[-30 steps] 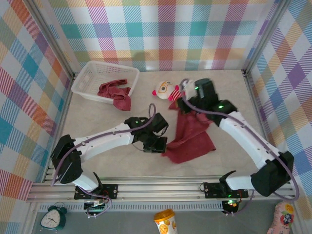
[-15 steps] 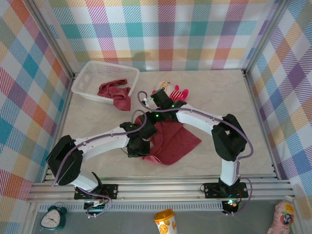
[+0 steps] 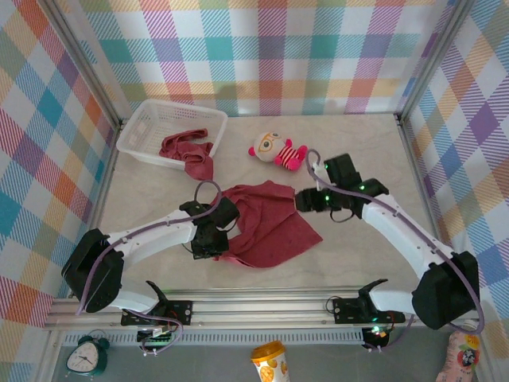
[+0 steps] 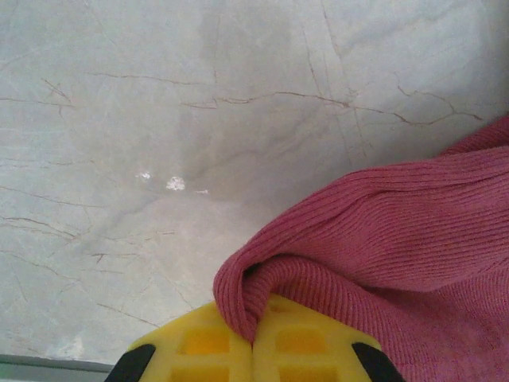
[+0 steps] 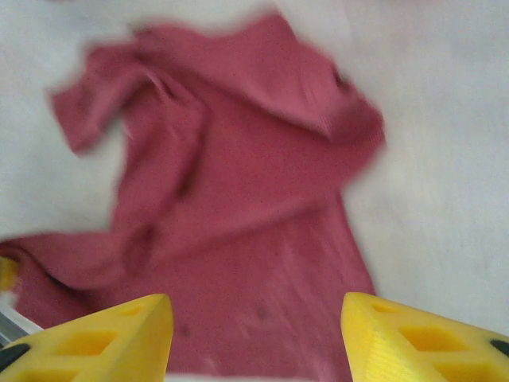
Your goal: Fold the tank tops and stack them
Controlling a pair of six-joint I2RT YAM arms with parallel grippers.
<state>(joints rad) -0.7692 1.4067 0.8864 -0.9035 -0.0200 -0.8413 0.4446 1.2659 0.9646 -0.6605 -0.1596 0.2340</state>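
We are mid-fold: our left gripper [image 4: 254, 350] is clamped on the tank top [image 3: 270, 227], which lies toward the worktop's [image 3: 374, 159] near edge. Our right gripper [image 5: 254, 330] hangs over it empty, fingers apart, and should probably take a free corner next.

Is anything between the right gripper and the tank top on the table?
Nothing visible. The right gripper is open and faces the tank top directly, with nothing between them. The doll lies farther back, off that line. The left gripper is shut on the tank top's near-left edge.
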